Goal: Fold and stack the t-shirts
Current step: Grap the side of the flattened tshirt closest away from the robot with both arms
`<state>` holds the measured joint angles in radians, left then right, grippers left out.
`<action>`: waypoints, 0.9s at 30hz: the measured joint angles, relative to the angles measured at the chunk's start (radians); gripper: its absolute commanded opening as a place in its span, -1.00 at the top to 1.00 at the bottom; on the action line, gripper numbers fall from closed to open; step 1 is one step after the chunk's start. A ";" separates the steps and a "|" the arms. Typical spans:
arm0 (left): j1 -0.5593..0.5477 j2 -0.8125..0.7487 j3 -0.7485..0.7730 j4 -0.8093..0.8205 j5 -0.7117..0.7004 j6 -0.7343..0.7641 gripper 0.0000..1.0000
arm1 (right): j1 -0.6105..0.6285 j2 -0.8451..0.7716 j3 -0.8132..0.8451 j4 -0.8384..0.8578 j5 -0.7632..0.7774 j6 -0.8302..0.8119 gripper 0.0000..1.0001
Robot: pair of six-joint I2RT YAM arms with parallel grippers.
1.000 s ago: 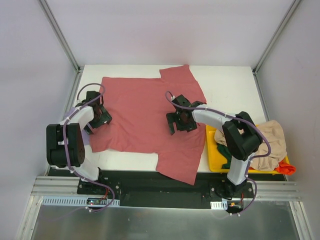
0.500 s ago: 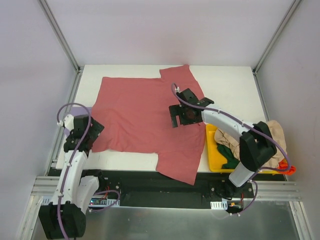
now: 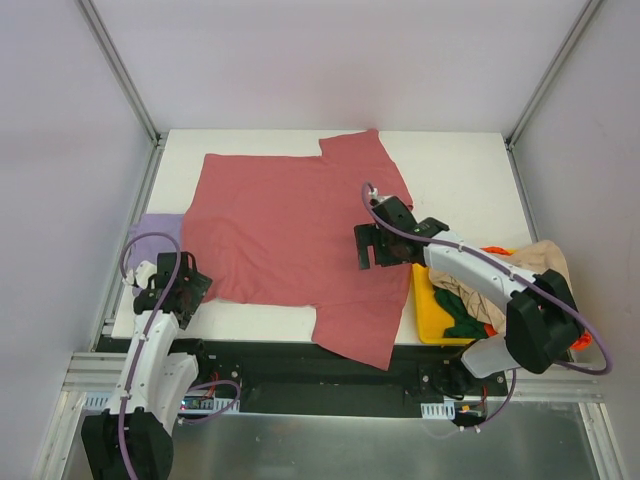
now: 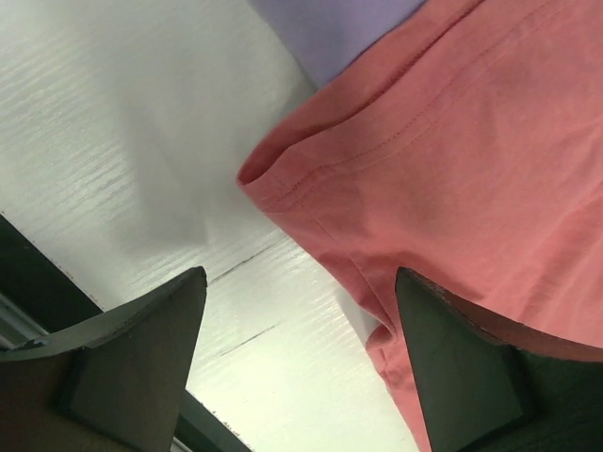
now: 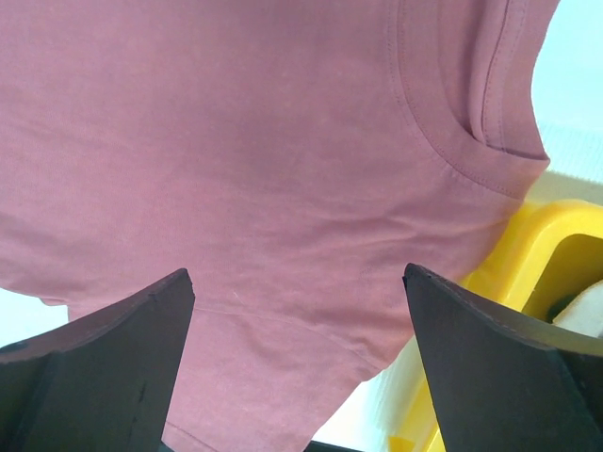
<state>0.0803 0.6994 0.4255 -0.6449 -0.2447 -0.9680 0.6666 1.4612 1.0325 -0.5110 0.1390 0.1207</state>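
Mostly flat on the white bench (image 3: 460, 170) lies a large dusty pink-red t-shirt (image 3: 290, 230), its collar toward the right and its near sleeve hanging over the front edge. A lavender t-shirt (image 3: 160, 228) peeks out at the bench's left edge, touching the pink hem. The left claw (image 3: 180, 285) hovers over the pink shirt's near-left hem corner, fingers spread wide and gripping nothing. The right claw (image 3: 372, 248) hangs above the shirt's chest just beside the collar, also wide apart and empty. At the bench's right edge sits a yellow bin (image 3: 432, 320) heaped with a beige t-shirt (image 3: 540, 265), a green one (image 3: 462, 325) and an orange-red one (image 3: 578, 335).
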 measured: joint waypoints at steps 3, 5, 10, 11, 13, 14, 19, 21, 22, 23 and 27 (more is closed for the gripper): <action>0.000 0.027 0.000 -0.010 0.000 -0.016 -0.37 | -0.013 -0.020 -0.042 0.038 -0.005 -0.002 -0.92; 0.000 0.048 0.000 -0.017 -0.009 -0.023 -0.28 | -0.030 -0.032 -0.071 0.075 -0.019 -0.002 -0.92; 0.000 0.056 -0.005 -0.021 -0.024 -0.042 -0.19 | -0.079 -0.042 -0.122 0.145 -0.068 -0.003 -0.92; 0.000 0.056 -0.010 -0.021 -0.029 -0.046 -0.15 | -0.089 -0.043 -0.132 0.158 -0.076 -0.003 -0.92; 0.000 0.061 -0.014 -0.026 -0.037 -0.058 -0.13 | -0.105 -0.051 -0.151 0.179 -0.092 -0.003 -0.92; 0.000 0.064 -0.014 -0.026 -0.044 -0.064 -0.13 | -0.112 -0.058 -0.160 0.186 -0.098 -0.003 -0.92; 0.000 0.098 -0.014 -0.024 -0.078 -0.080 -0.12 | -0.126 -0.087 -0.177 0.204 -0.107 -0.003 -0.92; 0.000 0.115 -0.014 -0.019 -0.080 -0.081 -0.11 | -0.126 -0.095 -0.180 0.211 -0.111 -0.003 -0.92; 0.000 0.125 -0.014 -0.014 -0.082 -0.082 -0.09 | -0.126 -0.098 -0.180 0.215 -0.114 -0.003 -0.92; 0.000 0.131 -0.014 -0.009 -0.082 -0.082 -0.07 | -0.126 -0.101 -0.180 0.219 -0.117 -0.003 -0.92; 0.000 0.153 -0.014 0.025 -0.086 -0.085 -0.03 | -0.127 -0.106 -0.180 0.225 -0.117 -0.003 -0.92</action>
<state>0.0803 0.8528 0.4114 -0.6197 -0.3305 -1.0531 0.5400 1.3548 0.8520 -0.2863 0.0216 0.1177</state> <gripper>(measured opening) 0.529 0.959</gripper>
